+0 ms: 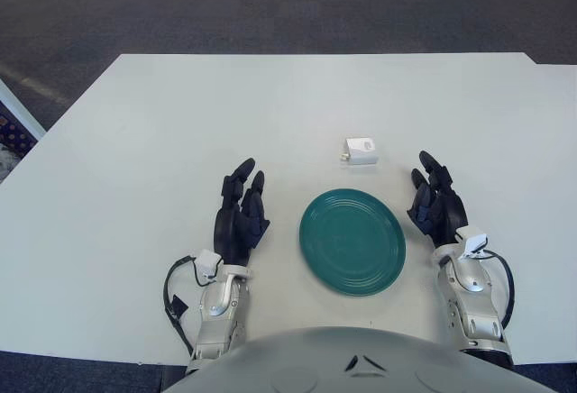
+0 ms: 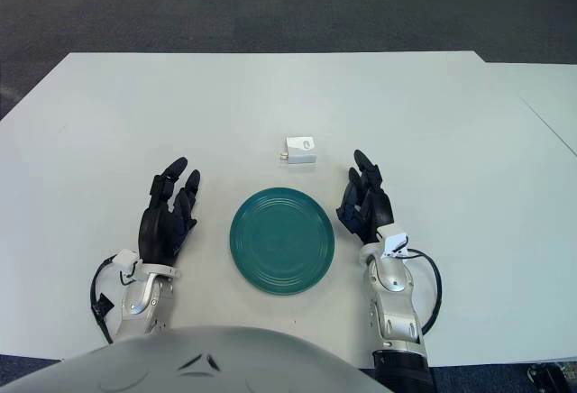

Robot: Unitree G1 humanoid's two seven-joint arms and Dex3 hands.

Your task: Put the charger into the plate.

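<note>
You see the small white boxy charger (image 1: 361, 150) lying on the white counter (image 1: 162, 141) just beyond the round teal plate (image 1: 352, 241). Left robot hand (image 1: 240, 215) and right robot hand (image 1: 437, 205) flank the plate, fingers spread, holding nothing.

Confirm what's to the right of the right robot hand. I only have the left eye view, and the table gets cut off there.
Observer: The right eye view shows the table ending in a diagonal seam. A second white tabletop lies beyond it, well to the right of the right robot hand.
Operator: Anything on the floor that side?
Observer: Yes, a small dark object shows at the bottom right corner, past the table's near edge. I cannot tell what it is.
</note>
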